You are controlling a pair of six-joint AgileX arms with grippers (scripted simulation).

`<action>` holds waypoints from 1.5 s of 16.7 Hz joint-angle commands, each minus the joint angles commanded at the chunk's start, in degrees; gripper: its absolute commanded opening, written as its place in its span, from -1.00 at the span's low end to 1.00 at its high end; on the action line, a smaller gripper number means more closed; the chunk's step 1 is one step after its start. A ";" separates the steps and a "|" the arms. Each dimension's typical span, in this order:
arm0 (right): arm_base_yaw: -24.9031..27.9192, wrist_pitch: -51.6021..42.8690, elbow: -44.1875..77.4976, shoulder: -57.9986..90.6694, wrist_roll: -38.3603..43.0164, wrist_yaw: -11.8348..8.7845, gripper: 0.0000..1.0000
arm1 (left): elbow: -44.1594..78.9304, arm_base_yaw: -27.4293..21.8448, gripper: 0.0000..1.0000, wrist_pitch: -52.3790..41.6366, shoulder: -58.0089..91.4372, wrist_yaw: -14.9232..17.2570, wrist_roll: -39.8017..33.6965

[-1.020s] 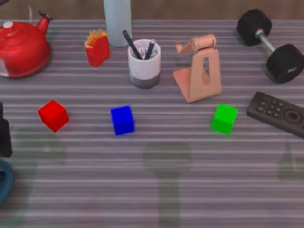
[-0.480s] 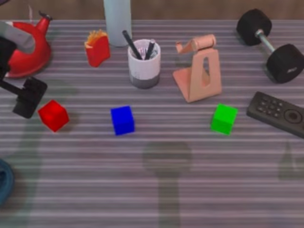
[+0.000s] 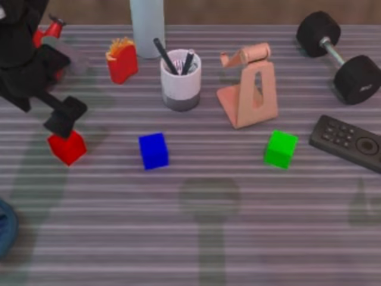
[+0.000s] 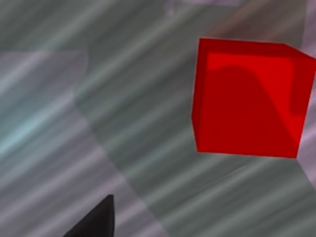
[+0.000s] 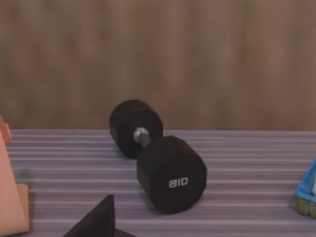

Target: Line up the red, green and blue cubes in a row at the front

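Right now the left gripper (image 3: pixel 64 119) hangs over the red cube (image 3: pixel 68 147) near the worktop's left edge, overlapping the cube's far side in the top view; whether its jaws are open or shut cannot be told, and it has hold of nothing that shows. The cube sits turned at an angle to the worktop's edges, so jaws that close on its corners could twist it or knock it sideways. The blue cube (image 3: pixel 153 150) lies mid-worktop and the green cube (image 3: pixel 280 149) toward the right edge, well apart. The right arm is out of the top view.
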 joint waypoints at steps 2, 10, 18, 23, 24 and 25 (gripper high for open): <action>0.00 0.00 0.00 0.00 0.00 0.00 1.00 | 3.77 -0.26 1.00 -1.87 3.87 -0.02 1.13; 0.00 0.00 0.00 0.00 0.00 0.00 1.00 | 5.17 -0.08 1.00 -2.33 5.61 -0.05 1.60; 0.00 0.00 0.00 0.00 0.00 0.00 1.00 | -4.29 -0.27 1.00 13.19 11.36 0.01 1.78; 0.00 0.00 0.00 0.00 0.00 0.00 1.00 | -5.39 -0.28 1.00 14.77 12.20 0.02 1.81; 0.00 0.00 0.00 0.00 0.00 0.00 1.00 | -5.39 -0.28 0.85 14.77 12.20 0.02 1.81; 0.00 0.00 0.00 0.00 0.00 0.00 1.00 | -5.39 -0.28 0.70 14.77 12.20 0.02 1.81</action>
